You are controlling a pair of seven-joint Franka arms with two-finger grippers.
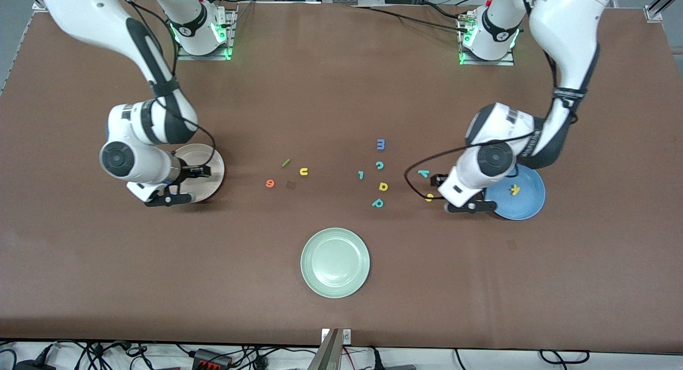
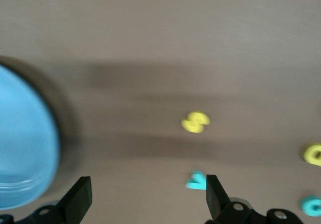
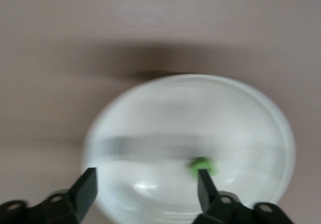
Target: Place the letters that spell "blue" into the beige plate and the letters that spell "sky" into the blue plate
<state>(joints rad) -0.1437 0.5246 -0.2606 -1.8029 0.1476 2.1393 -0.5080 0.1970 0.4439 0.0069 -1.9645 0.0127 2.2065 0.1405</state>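
The right hand (image 3: 143, 176) hangs over the beige plate (image 1: 214, 173), fingers spread and empty. A green letter (image 3: 202, 166) lies in that plate. The left hand (image 2: 148, 184) is released too, over the table at the blue plate's (image 1: 528, 205) nine o'clock in the front view. The k (image 1: 514, 189) lies in the blue plate. The s (image 1: 429, 197) and y (image 1: 423, 173) lie on the table just beside that hand. The u (image 1: 303, 171), e (image 1: 270, 183) and l (image 1: 286, 162) lie mid-table, at three o'clock from the beige plate.
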